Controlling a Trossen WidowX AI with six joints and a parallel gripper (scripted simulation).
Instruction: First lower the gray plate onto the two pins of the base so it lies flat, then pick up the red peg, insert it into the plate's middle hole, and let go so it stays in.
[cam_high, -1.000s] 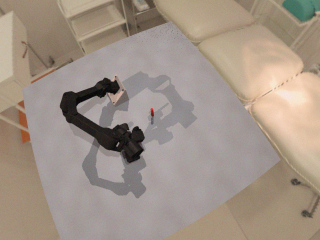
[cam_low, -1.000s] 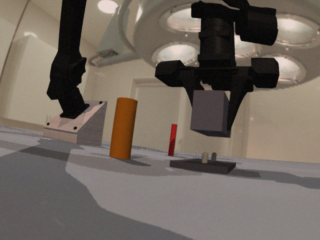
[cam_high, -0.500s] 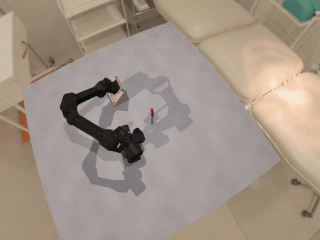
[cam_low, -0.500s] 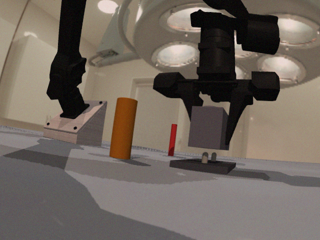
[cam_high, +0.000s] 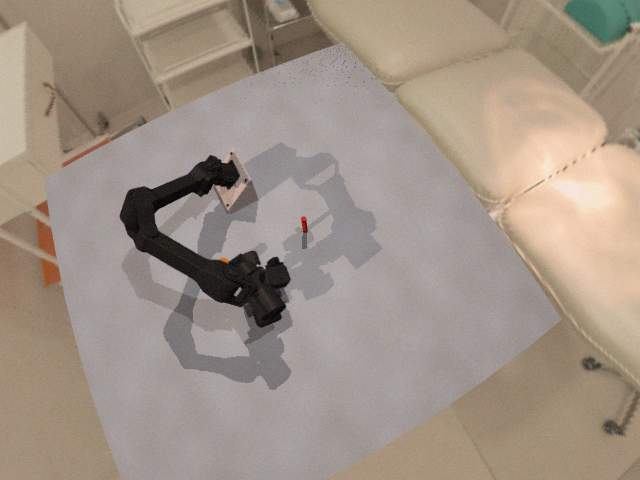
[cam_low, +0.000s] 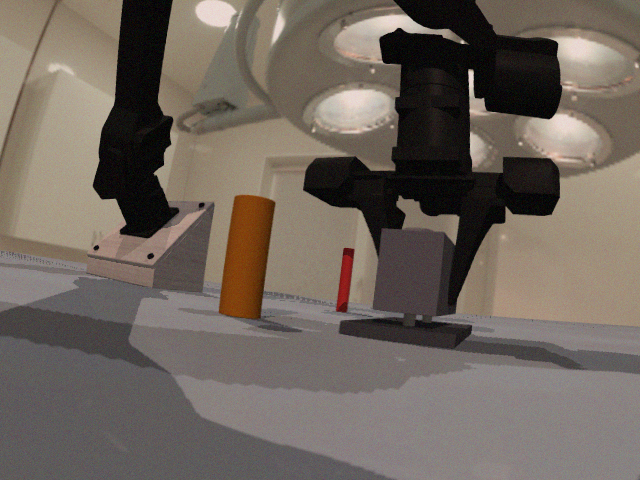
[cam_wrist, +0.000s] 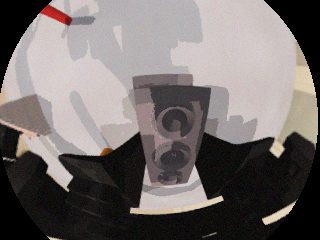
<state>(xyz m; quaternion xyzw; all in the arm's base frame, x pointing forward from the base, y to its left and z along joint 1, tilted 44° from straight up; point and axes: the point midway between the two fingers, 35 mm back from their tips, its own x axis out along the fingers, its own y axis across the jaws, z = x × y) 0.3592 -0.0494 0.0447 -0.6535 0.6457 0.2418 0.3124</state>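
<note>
The black gripper is closed around the gray plate, with one finger on either side of it. The plate is a thick block, and it hangs level just above the dark gray base. A narrow gap shows between the two, and the lower parts of the two pins stand in it. The tops of the pins are out of sight at the plate's underside, so I cannot tell how far they go into it. The plate is not down flat on the base.

From the wrist, three round openings show in a row along the plate, and the middle one has no peg in it. The red peg stands upright on the table, well apart from the gripper and the plate. In the exterior view it appears between the plate and an orange cylinder, which also stands upright; in the top view, the arm hides most of that cylinder.

The arm is mounted on the sloping face of a pale wedge. Beyond the table's edge are a cream padded couch and a white shelf trolley, while a big round lamp shows behind the gripper in the exterior view
</note>
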